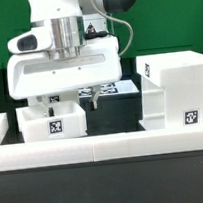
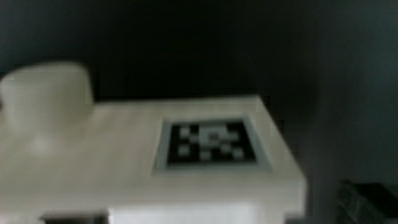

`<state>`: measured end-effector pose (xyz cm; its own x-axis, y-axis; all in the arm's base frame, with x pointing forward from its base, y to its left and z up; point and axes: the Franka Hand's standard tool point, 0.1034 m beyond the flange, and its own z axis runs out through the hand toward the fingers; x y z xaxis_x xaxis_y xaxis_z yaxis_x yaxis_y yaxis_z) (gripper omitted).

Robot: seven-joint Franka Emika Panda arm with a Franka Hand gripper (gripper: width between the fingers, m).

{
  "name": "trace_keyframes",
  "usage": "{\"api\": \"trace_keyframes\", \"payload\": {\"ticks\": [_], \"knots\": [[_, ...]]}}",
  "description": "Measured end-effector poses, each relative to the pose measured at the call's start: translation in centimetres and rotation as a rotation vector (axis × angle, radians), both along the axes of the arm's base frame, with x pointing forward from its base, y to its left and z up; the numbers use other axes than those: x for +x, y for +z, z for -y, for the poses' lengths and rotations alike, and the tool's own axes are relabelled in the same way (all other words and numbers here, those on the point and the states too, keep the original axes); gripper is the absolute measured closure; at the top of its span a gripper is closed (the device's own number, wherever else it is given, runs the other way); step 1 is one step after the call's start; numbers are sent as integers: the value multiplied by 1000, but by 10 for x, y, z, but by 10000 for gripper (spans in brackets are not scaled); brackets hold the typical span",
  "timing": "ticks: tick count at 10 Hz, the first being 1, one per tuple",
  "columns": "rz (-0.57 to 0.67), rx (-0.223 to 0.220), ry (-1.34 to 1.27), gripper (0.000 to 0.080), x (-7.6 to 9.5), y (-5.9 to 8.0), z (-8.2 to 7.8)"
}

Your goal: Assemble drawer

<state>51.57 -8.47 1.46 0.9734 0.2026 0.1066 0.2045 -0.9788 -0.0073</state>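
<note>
1. One small drawer tray (image 1: 53,122) shows in the exterior view, just below the gripper (image 1: 85,95) and slightly to the exterior view's left of the fingers. Contact cannot be confirmed.
2. Same view: the drawer shell (image 1: 174,90) stands well apart from the fingers, toward the exterior view's right. The marker board (image 1: 106,88) lies behind the fingers and the low border wall (image 1: 94,148) in front of them.
3. Finger opening, exterior view: both fingers show below the gripper body, and they are spread wide apart. Nothing is visibly held.
4. Wrist view, blurred: the tray's white top (image 2: 107,150), its square tag (image 2: 214,140) and a round knob (image 2: 50,92) lie close beneath the fingers. The fingertips show dark at the bottom edge.
5. Handling, as judged: rigid moulded plastic, light, smooth and probably slippery, stiff enough for a firm pinch. The best hold appears to be across a thin side wall or the knob, taken squarely so the tray does not twist.
</note>
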Motion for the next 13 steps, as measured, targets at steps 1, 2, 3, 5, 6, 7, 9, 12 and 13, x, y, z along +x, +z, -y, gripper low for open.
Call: {"api": "trace_keyframes", "payload": {"ticks": [1, 2, 3, 5, 6, 7, 9, 12, 13], "knots": [[1, -5, -1, 151, -1, -5, 1], [-1, -5, -2, 151, -3, -7, 1], [-3, -5, 0, 151, -3, -9, 0], [-5, -5, -1, 151, -4, -10, -1], [-6, -5, -2, 151, -4, -10, -2], [-6, -5, -2, 244, -4, -10, -2], [-5, -5, -2, 427, -4, -10, -2], [-5, -4, -2, 731, -4, -10, -2], [-5, -4, -1, 759, -3, -10, -2]]}}
